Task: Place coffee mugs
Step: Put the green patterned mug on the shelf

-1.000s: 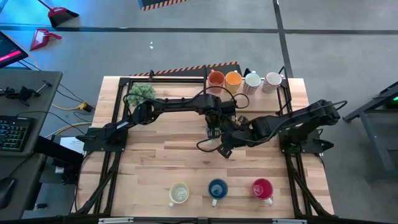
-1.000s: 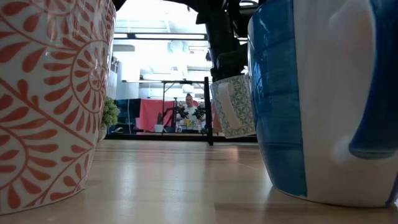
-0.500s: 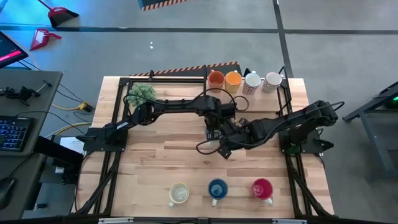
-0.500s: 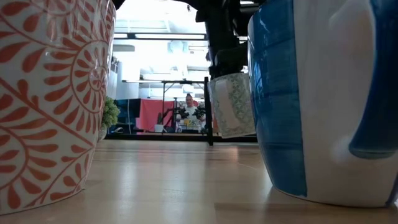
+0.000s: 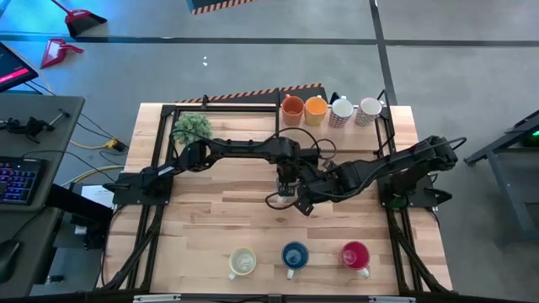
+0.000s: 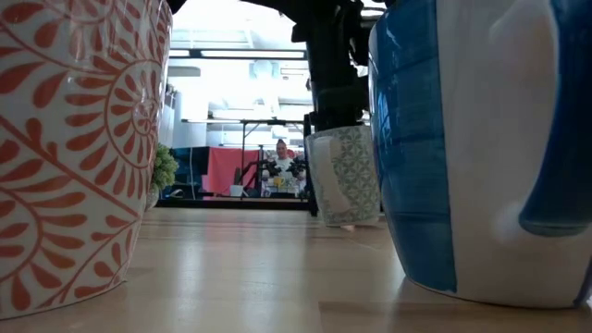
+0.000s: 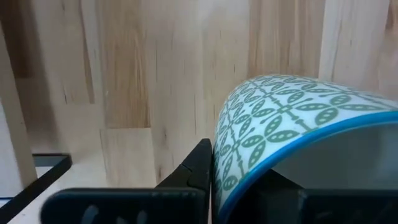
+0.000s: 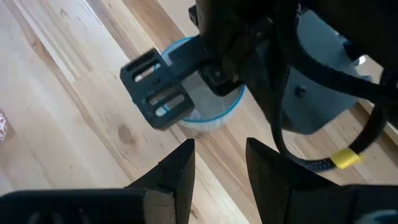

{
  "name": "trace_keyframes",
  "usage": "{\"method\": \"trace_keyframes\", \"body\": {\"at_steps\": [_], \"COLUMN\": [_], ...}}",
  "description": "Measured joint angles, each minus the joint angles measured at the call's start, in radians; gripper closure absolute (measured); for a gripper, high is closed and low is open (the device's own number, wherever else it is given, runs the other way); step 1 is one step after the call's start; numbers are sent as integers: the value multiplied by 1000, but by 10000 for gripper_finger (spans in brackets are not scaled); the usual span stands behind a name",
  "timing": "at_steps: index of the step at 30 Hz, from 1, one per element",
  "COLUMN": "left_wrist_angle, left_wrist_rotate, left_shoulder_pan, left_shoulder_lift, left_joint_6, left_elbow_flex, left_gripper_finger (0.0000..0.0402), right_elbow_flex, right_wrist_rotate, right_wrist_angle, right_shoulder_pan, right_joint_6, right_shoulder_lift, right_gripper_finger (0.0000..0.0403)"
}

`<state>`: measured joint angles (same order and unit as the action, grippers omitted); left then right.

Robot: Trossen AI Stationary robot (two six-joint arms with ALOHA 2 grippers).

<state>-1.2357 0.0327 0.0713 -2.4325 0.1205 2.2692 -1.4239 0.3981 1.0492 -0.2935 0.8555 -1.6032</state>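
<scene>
Pale wood table [image 5: 210, 210] — green-patterned mug [image 6: 344, 176] resting on it.

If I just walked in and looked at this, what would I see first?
Probably the two dark arms meeting over the middle of the wooden table, where the left gripper pinches the rim of a green-patterned mug that is at, or just above, the tabletop. The right gripper waits right beside it with fingers open. Next you'd spot the colourful mugs: four lined up along the far edge and three along the near edge.
</scene>
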Motion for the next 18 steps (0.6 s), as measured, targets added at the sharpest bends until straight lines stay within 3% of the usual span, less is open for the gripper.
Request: {"method": "trace_keyframes", "body": {"at_steps": [6, 18], "left_wrist_angle": [1, -49], "left_wrist_rotate": [-2, -28], "left_shoulder_pan": [9, 9], "left_shoulder_lift": [2, 12], "left_joint_6": [-39, -57], "left_elbow_flex": [0, 39], "left_gripper_finger": [341, 297], "right_elbow_flex": [0, 0], "right_wrist_rotate": [-15, -34], "right_wrist_angle": [0, 0], "right_shoulder_pan": [0, 0], "right_joint_6": [-5, -26], "right_shoulder_lift": [0, 0], "right_gripper_finger": [284, 284]}}
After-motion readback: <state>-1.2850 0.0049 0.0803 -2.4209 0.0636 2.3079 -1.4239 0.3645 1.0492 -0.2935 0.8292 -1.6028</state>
